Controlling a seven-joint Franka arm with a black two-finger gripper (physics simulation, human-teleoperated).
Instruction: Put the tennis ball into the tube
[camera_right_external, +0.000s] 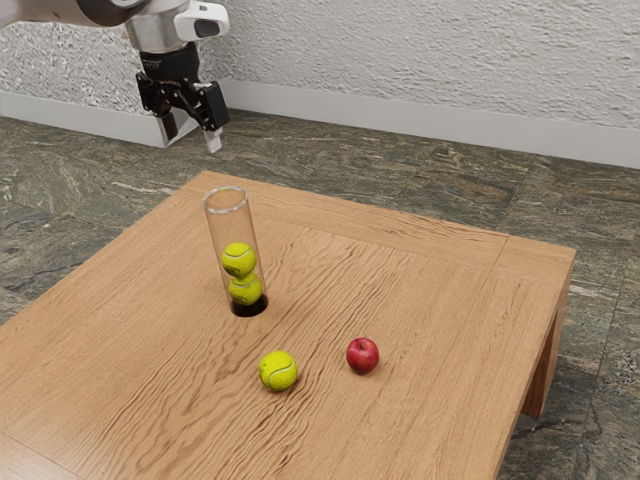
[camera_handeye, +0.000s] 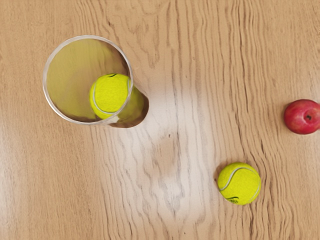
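One black gripper (camera_right_external: 190, 137), fingers wide apart, hangs at eleven o'clock from the clear tube (camera_right_external: 229, 226) in the exterior view! And that tube, upright on the wooden table (camera_right_external: 440, 300), has two stacked balls (camera_right_external: 239, 262) inside. Down at five o'clock from its base, out on the tabletop, lies the loose tennis ball (camera_right_external: 278, 370)! Near it, at three o'clock, sits the red apple (camera_right_external: 362, 356)!

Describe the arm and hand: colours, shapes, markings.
Arm: smooth, rounded, white and dark grey. Wrist section: silvery, with a rounded white block that has a dark inset. Hand: black, angular, two-fingered; one fingertip is pale grey. Can't make out any markings.
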